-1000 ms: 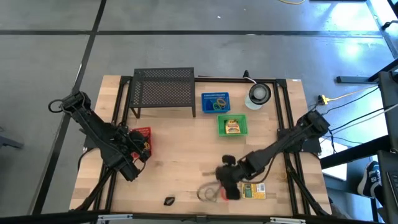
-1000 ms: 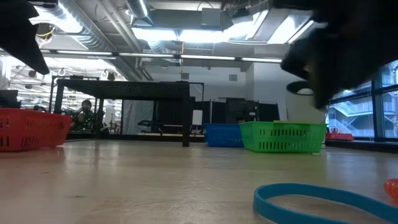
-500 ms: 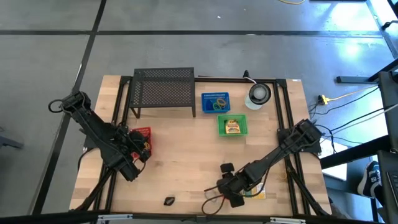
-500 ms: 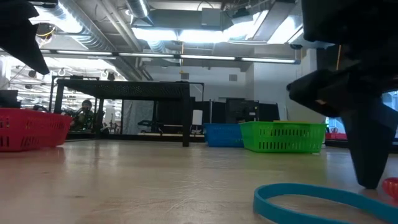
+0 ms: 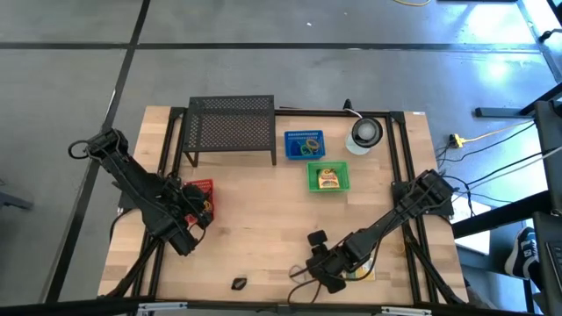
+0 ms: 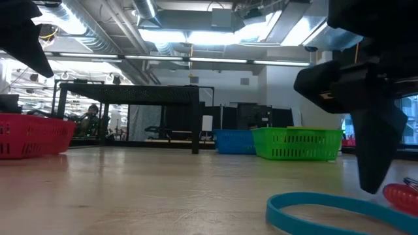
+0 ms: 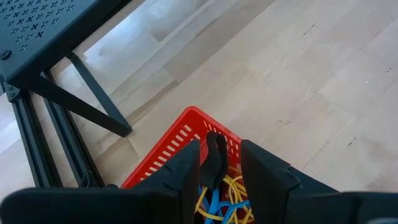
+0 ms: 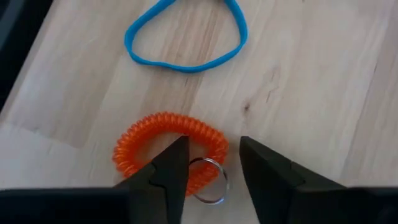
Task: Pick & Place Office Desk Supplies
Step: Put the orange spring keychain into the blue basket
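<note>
An orange coil loop with a metal key ring lies on the wood near the table's front edge, and a blue oval loop lies just beyond it. My right gripper is down at the table, open. One finger overlaps the coil's side, and a stretch of coil lies between the fingers. In the low view one finger reaches the tabletop beside the coil and the blue loop. My left gripper hangs open over the red basket, which holds yellow and blue bands. My right gripper comes from above, slanting down, with its fingers on either side of one stretch of the orange coil. The near finger hides the spot where they would meet, so I cannot tell whether it touches. The coil lies flat on the table.
A black mesh shelf stands at the back, with a blue basket, a green basket and a round grey-white disc to its right. A small black clip and a yellow-green box lie near the front edge.
My right gripper has come down and toward the table's near edge, rolling about its own axis. Its fingers have gone from above the table down to the tabletop at the orange coil.
</note>
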